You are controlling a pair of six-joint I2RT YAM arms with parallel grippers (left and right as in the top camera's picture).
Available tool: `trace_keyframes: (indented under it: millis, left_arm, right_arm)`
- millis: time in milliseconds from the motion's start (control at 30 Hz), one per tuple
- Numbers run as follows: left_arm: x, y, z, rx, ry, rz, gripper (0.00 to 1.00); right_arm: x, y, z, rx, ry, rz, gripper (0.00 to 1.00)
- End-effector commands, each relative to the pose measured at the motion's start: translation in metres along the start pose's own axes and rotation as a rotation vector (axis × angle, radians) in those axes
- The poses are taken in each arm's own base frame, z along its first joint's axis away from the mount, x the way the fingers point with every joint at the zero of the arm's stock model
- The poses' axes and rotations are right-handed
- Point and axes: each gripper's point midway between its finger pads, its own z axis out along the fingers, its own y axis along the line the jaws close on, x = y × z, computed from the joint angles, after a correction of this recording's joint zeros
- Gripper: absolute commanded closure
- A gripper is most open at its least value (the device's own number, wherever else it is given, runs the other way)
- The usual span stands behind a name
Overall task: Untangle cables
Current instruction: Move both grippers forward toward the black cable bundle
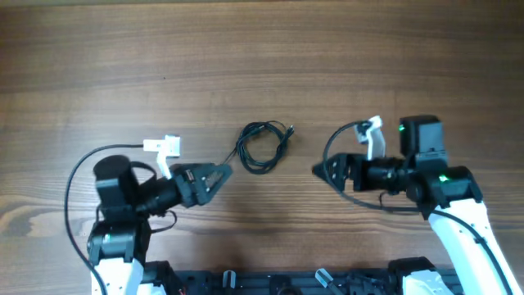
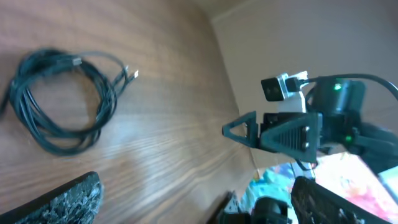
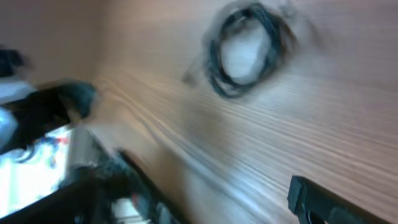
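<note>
1. Left claw [image 1: 227,170], lower left of centre; released, fingers spread, grasping nothing;
2. Right claw [image 1: 317,170], lower right of centre; released;
3. Cables [image 1: 264,147], one loose coil on the bench [image 1: 262,49], mid-frame, between both claws, touching neither.

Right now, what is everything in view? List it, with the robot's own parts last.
cables: one coiled bundle, strand count unclear; black to dark green; mid-table between the grippers, touching neither
table: one; brown wood; under everything
left gripper: one; black; left of the cables, pointing towards them, fingers apart in its wrist view
right gripper: one; black; right of the cables, facing the left gripper; open
</note>
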Motion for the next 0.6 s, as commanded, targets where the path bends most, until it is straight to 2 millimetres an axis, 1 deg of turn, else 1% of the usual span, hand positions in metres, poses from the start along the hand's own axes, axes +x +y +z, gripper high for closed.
trace_keyframes:
  millis: [0, 67, 200, 233, 300, 400, 433, 467, 500, 533, 567]
  left_arm:
    - [-0.002, -0.015, 0.014, -0.022, 0.037, 0.026, 0.00]
    - [0.003, -0.020, 0.021, -0.071, 0.062, 0.042, 0.00]
    - [0.023, -0.013, 0.031, -0.239, 0.113, 0.090, 0.00]
    - [0.029, -0.014, 0.034, -0.247, 0.127, 0.112, 0.00]
    - [0.038, -0.028, 0.042, -0.200, 0.154, 0.153, 0.00]
    - [0.046, -0.043, 0.047, -0.143, 0.181, 0.169, 0.00]
    - [0.047, -0.045, 0.048, -0.136, 0.186, 0.200, 0.08]
    - [0.046, -0.044, 0.048, -0.143, 0.181, 0.215, 0.18]
    - [0.044, -0.040, 0.048, -0.162, 0.171, 0.214, 0.28]
    - [0.042, -0.036, 0.047, -0.188, 0.158, 0.210, 0.32]
    - [0.038, -0.029, 0.046, -0.225, 0.136, 0.201, 0.32]
  right_arm:
    - [-0.010, -0.030, -0.016, 0.328, -0.026, -0.023, 0.00]
    - [-0.007, -0.033, -0.022, 0.388, -0.021, 0.025, 0.00]
    - [-0.002, -0.032, -0.023, 0.391, -0.004, 0.048, 0.00]
    - [-0.001, -0.032, -0.023, 0.390, -0.004, 0.057, 0.00]
    - [0.000, -0.027, -0.021, 0.358, 0.005, 0.055, 0.00]
    - [0.004, -0.013, -0.016, 0.274, 0.032, 0.057, 0.00]
    - [0.004, -0.010, -0.015, 0.259, 0.031, 0.053, 0.07]
    - [0.003, -0.011, -0.015, 0.259, 0.027, 0.051, 0.19]
    - [0.001, -0.012, -0.016, 0.270, 0.020, 0.048, 0.28]
    - [0.000, -0.017, -0.017, 0.299, 0.011, 0.046, 0.32]
    - [-0.002, -0.024, -0.019, 0.338, -0.001, 0.045, 0.39]
